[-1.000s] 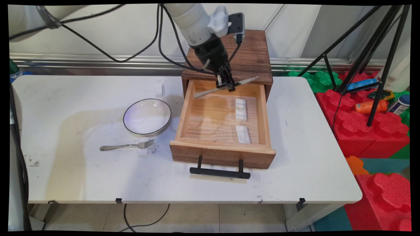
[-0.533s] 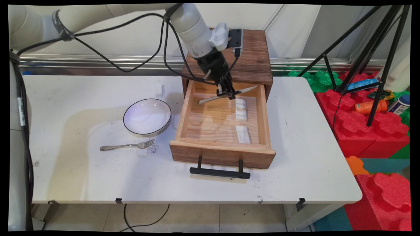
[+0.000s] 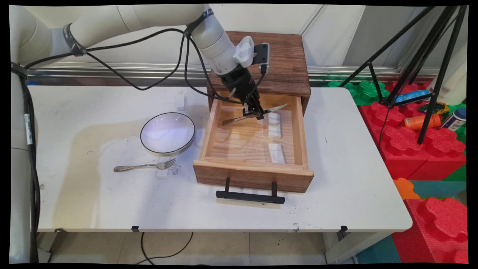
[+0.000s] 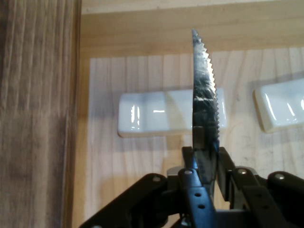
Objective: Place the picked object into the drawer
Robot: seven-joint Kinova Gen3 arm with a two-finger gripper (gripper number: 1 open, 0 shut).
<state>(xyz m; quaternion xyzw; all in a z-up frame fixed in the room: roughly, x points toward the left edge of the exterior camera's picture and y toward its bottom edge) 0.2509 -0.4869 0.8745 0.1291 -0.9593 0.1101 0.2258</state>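
Observation:
My black gripper (image 3: pixel 257 114) is shut on a metal knife (image 3: pixel 255 114) with a serrated blade, held roughly level over the back of an open wooden drawer (image 3: pixel 213 129). In the hand view the knife (image 4: pixel 204 102) rises from between the fingers (image 4: pixel 188 164), its flat side showing. Beneath it a white ceramic rest (image 4: pixel 156 112) lies on the drawer floor, and a second white rest (image 4: pixel 280 108) shows to the right. In the main view these two rests (image 3: pixel 273 125) (image 3: pixel 276 153) lie along the drawer's right side.
The drawer belongs to a dark wooden cabinet (image 3: pixel 287 63) at the table's back. A white bowl with a dark rim (image 3: pixel 167 133) and a fork (image 3: pixel 145 166) lie left of the drawer. Small white blocks (image 3: pixel 180 100) (image 3: pixel 162 174) sit nearby. A tripod (image 3: pixel 429 67) and red foam blocks (image 3: pixel 422 149) stand to the right.
The gripper has come down and slightly forward with the knife, from above the drawer's back edge to lower inside the drawer.

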